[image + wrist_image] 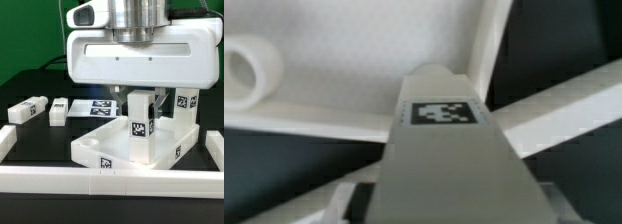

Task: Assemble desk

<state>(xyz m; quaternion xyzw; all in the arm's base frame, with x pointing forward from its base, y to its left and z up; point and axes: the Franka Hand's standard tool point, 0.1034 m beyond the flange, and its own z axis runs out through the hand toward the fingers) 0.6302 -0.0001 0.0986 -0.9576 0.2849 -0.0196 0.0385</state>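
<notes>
The white tray-like tabletop (100, 152) lies on the black table, and the wrist view shows its rimmed inside (349, 50) with a round socket (246, 75). My gripper (141, 104) is shut on a white square leg (140, 135) that stands upright, its lower end down inside the tabletop. In the wrist view that tagged leg (441, 140) fills the middle, clamped in my gripper (446, 208). I cannot tell whether the leg's end sits in a socket. A second leg (184, 108) stands upright at the tabletop's corner on the exterior view's right. Two more legs (28, 110) (60, 110) lie on the left.
White border rails run along the front (110, 182), the left (5, 140) and the right (214, 150) of the work area. The marker board (100, 104) lies flat behind the tabletop, partly hidden by my gripper body.
</notes>
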